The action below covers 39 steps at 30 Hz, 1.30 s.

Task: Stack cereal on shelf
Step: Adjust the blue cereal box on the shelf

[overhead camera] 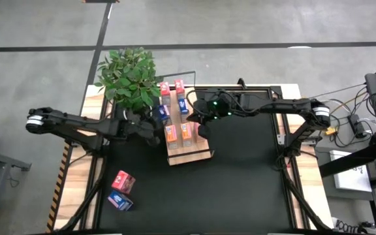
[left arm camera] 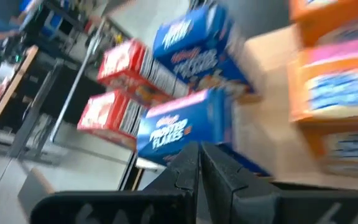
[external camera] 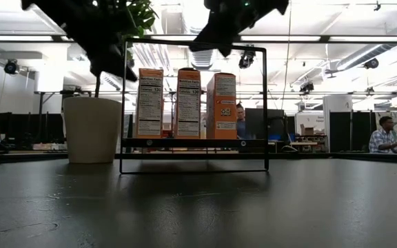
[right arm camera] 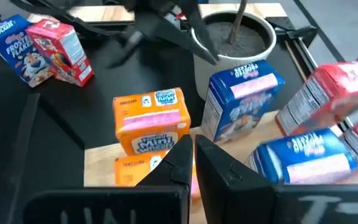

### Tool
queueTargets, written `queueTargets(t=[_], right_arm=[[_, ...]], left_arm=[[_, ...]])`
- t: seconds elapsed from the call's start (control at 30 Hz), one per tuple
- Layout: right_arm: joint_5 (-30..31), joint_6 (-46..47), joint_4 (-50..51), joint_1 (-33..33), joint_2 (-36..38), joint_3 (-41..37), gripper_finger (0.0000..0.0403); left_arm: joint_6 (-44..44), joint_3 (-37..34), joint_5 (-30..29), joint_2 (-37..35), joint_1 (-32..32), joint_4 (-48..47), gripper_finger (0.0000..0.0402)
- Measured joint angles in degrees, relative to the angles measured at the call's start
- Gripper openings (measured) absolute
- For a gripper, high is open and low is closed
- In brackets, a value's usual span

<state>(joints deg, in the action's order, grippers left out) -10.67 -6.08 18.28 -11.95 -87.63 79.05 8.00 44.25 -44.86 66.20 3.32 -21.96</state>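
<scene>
The light-wood shelf [overhead camera: 191, 155] lies mid-table with several small cereal boxes standing on it: pink-red [overhead camera: 179, 85], blue [overhead camera: 164, 112] and orange [overhead camera: 172, 134]. In the low view three boxes [external camera: 188, 103] stand upright inside the black wire frame [external camera: 193, 41]. A pink box [overhead camera: 123, 180] and a blue box [overhead camera: 119, 200] lie on the black tabletop at the near left. My left gripper [left arm camera: 199, 163] is shut at the shelf's left edge, just before a blue Frosted Flakes box [left arm camera: 179, 127]. My right gripper [right arm camera: 192, 149] is shut over the shelf's right side, by an orange box [right arm camera: 151, 118]. My left gripper's shut fingertips [left arm camera: 191, 155] stand at the lower edge of the blue Frosted Flakes box; I cannot tell whether they touch it. My right gripper's shut fingertips [right arm camera: 182, 152] overlap the orange box's near corner [right arm camera: 184, 134]; I cannot tell whether they touch it.
A potted plant [overhead camera: 129, 75] stands at the shelf's far left, its white pot [external camera: 92, 129] beside the frame. Open black tabletop lies toward the near and right edges. A person [external camera: 384, 134] sits in the room far behind.
</scene>
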Motion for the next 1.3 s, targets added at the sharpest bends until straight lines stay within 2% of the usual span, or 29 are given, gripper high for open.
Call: queueTargets(t=[0.27, 0.37, 0.67, 0.93, 1.13, 1.3], right_arm=[[-4.8, -7.6, -0.2, -2.9, -8.5, 9.7, 0.0009], [-4.8, -11.0, -0.2, -3.4, -11.7, 13.5, 0.0009], [-4.8, -16.2, 1.8, -3.5, -22.4, 26.4, 0.0009], [-4.8, -17.1, 7.3, -4.2, -31.8, 37.8, 0.0009], [-4.5, -17.1, 10.1, -5.9, -36.2, 42.2, 0.0009], [-4.4, -17.6, 11.0, -6.9, -36.5, 42.2, 0.0009]], left_arm=[[5.1, -0.1, -0.3, -6.5, 7.9, -0.1, 0.0000], [6.2, -0.1, -2.5, -9.3, 9.3, -0.1, 0.0000], [3.9, -3.7, -10.2, -16.1, 9.4, -0.1, 0.0000], [3.5, -4.5, -10.8, -18.4, 9.4, 0.0, 0.0000], [3.5, -4.5, -10.8, -18.2, 9.4, 0.0, 0.0000], [3.5, -4.5, -10.7, -18.2, 9.4, 0.0, 0.0000]])
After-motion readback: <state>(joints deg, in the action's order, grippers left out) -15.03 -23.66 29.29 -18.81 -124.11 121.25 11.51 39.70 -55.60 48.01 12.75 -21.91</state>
